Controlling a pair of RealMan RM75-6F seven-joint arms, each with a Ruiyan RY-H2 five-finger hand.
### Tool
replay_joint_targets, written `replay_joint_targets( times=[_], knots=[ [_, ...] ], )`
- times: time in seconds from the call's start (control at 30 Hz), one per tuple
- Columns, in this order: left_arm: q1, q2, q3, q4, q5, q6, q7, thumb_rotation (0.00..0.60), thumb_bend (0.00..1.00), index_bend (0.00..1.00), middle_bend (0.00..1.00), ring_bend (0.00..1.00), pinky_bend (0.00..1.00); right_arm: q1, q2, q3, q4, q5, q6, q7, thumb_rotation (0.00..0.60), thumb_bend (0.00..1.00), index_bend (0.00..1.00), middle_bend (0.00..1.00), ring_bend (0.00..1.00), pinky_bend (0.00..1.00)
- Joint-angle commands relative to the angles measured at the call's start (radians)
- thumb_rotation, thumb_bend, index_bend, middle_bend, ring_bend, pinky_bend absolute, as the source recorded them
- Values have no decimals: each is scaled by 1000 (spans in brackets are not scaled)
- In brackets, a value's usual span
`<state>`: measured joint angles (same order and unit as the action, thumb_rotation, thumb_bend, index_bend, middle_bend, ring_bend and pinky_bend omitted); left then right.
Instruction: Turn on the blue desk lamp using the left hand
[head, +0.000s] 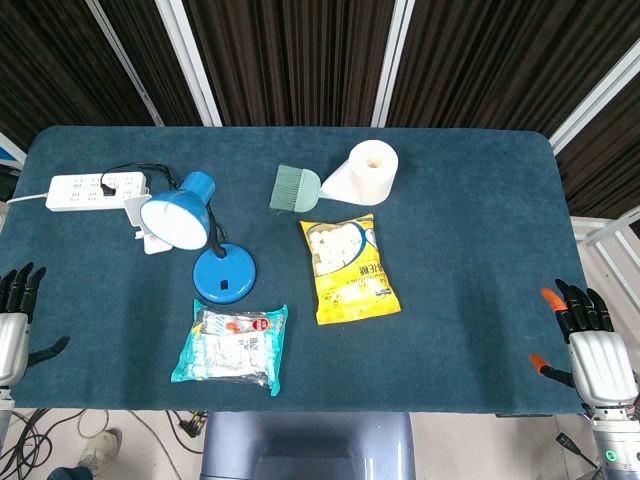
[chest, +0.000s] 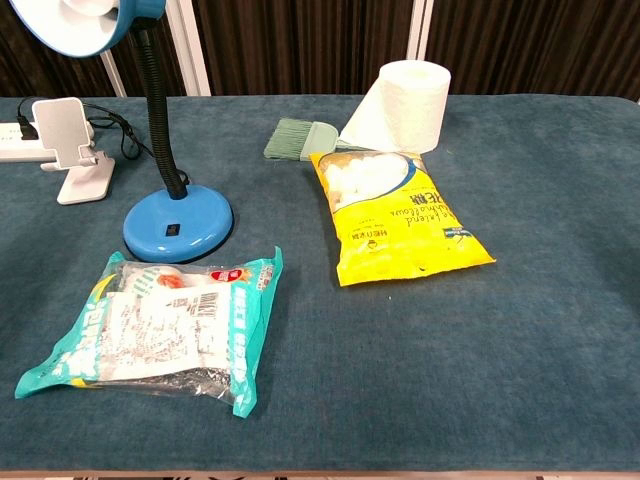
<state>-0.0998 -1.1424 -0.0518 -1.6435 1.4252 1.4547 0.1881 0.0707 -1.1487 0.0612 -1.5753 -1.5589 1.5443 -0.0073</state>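
Both hands hover open and empty off the table's (head: 470, 180) near corners: left hand (head: 14, 318) well apart from the lamp (head: 222, 272), right hand (head: 590, 345) opposite.

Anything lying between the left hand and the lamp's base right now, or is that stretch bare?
In the head view, only bare blue table separates the left hand from the lamp base. The teal snack packet lies just below that line, nearer the front edge.
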Motion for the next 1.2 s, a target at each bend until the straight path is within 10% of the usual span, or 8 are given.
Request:
replay_joint_targets(
  times=[0.03,0.87,1.03,1.2],
  knots=[
    [0,1,0,-1,-1,0,2,600,101,74,0,0,0,0,-1,0,0,1,0,-1,600,224,127,56,64,0],
    [-8,-10,2,1,-6,-15,15,600,206,68,6,11,106,-8,-2,7,-5,10,9,17,600,225,127,56,67,0],
    [-20,-20,19,7,33,-33,-13,600,324,65,138,190,297,-5,-6,9,-6,20,-1,11,600,224,127,55,68,0],
    [-59,-38,29,21,70,-85,-19,600,480,71,451,588,674,-8,-9,16,-6,28,5,16,600,225,127,55,76,0]
  ],
)
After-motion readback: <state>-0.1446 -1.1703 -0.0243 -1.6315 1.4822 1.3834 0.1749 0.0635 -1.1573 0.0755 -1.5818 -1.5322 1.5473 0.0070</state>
